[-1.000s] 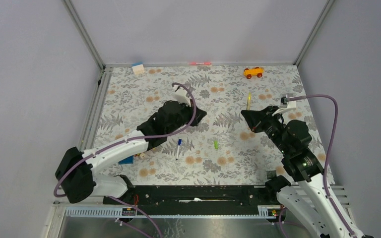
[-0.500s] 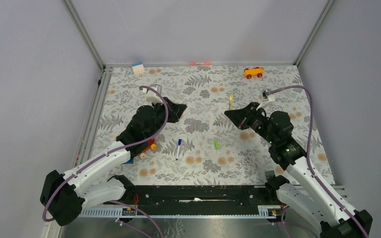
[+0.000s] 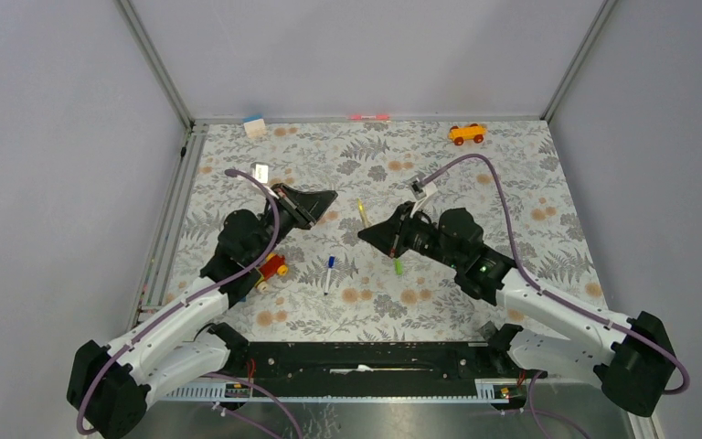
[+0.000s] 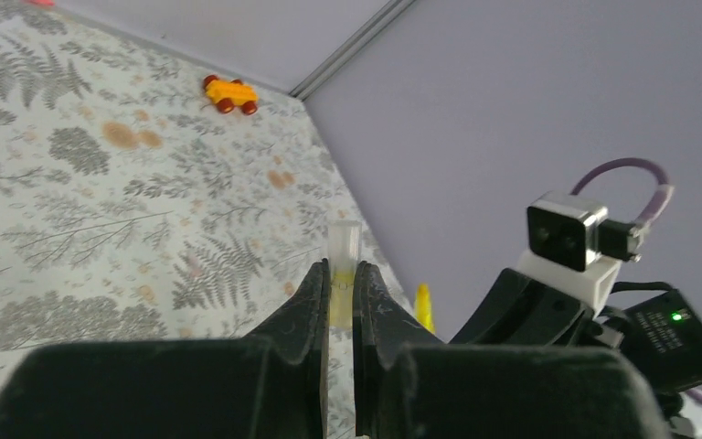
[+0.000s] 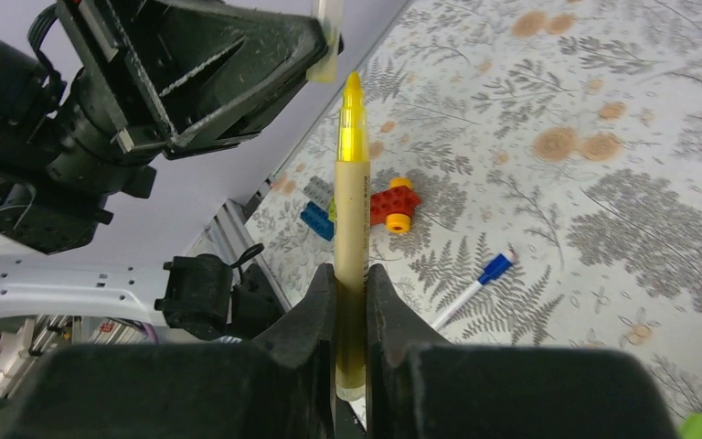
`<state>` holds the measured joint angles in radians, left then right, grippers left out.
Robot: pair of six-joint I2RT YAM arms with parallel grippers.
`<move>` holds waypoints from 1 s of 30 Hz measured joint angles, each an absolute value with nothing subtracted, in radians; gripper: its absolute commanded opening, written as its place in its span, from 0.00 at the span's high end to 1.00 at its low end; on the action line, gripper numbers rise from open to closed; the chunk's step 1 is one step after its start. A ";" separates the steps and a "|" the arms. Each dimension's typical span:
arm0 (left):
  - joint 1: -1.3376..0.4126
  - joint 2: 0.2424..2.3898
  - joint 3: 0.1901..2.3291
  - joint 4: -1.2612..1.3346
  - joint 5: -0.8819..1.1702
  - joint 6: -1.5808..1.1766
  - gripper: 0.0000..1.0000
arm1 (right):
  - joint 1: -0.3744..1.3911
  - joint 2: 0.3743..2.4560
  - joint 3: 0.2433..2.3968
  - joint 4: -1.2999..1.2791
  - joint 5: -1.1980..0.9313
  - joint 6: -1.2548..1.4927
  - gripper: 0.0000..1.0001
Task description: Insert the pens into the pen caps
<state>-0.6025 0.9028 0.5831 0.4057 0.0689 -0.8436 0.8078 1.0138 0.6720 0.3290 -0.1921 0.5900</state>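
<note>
Both clamped, left gripper on cap, right gripper on yellow pen

A robot test cell in a lab: plain lavender panels in aluminium framing enclose a fern-print tabletop, with cabled robot arms bolted to a black rail at its near edge.

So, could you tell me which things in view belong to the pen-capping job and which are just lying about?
Job: yellow pen in the right gripper; pale cap in the left gripper; blue-tipped pen; lime green cap; pink-red pen at the far edge.
Lying about: orange toy car; toy bricks; white-and-blue block.
</note>
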 measured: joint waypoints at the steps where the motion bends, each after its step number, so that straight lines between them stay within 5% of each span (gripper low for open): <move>1: -0.603 0.896 0.579 0.423 0.070 -0.862 1.00 | 0.824 1.023 0.676 0.340 -0.192 0.586 1.00; 30: -0.602 0.907 0.513 0.625 0.113 -1.022 1.00 | 0.904 1.143 0.735 0.400 -0.164 0.570 1.00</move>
